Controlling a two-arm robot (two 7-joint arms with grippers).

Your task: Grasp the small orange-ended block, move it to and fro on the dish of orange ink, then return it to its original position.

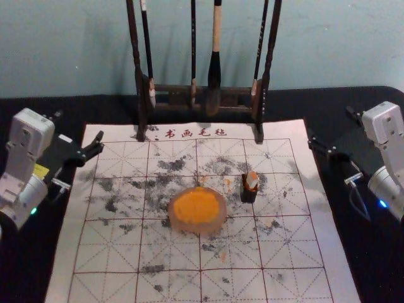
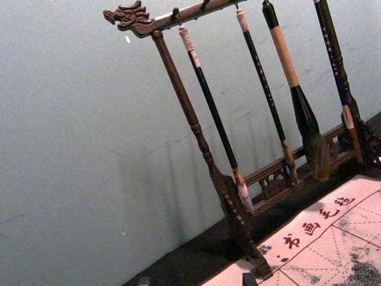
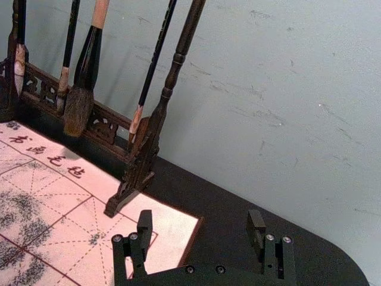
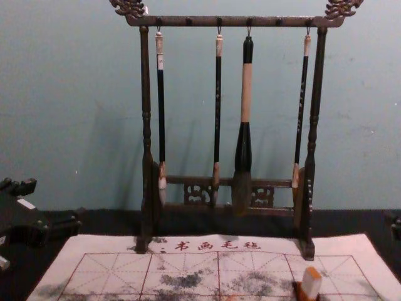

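Left gripper (image 1: 79,125) is hovering near the far left corner of the mat (image 1: 60,284), its fingers standing apart. Right gripper (image 1: 329,122) is hanging near the far right corner, its fingers standing apart too. The block (image 1: 253,180) is standing slightly tilted in a small dark holder (image 1: 249,194) on the mat, nearer the right edge than the left, showing its orange end at the top. To its left, a little nearer the robot, the dish (image 1: 216,226) of orange ink (image 1: 196,207) is sitting about midway between the side edges. At the far edge, a rack (image 4: 146,94) is standing with four brushes (image 4: 245,150) hanging from it.
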